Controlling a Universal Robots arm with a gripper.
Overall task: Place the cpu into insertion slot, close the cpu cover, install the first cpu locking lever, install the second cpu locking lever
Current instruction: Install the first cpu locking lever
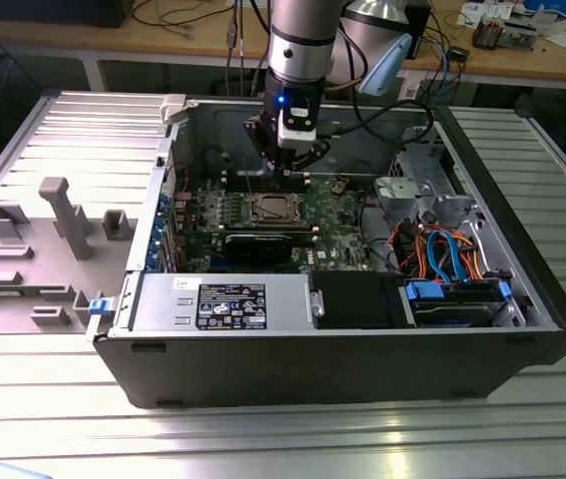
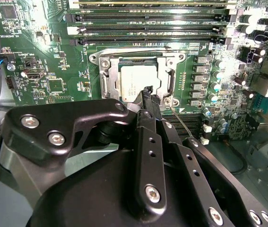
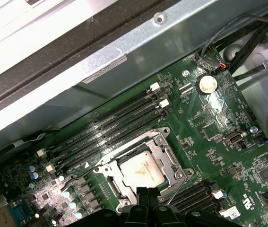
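Silver ribbed table (image 1: 263,439), wooden bench (image 1: 532,62) behind, black computer case (image 1: 362,369), tool (image 2: 149,92) clenched at edge of seated cpu (image 2: 133,79)

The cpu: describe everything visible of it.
The cpu is a small flat square chip with a dull silver-grey metal top. It lies level in the insertion slot, showing through the window of the cpu cover, whose silvery frame rims it. In the second wrist view the gripper hangs over one edge; whether it touches cannot be told.
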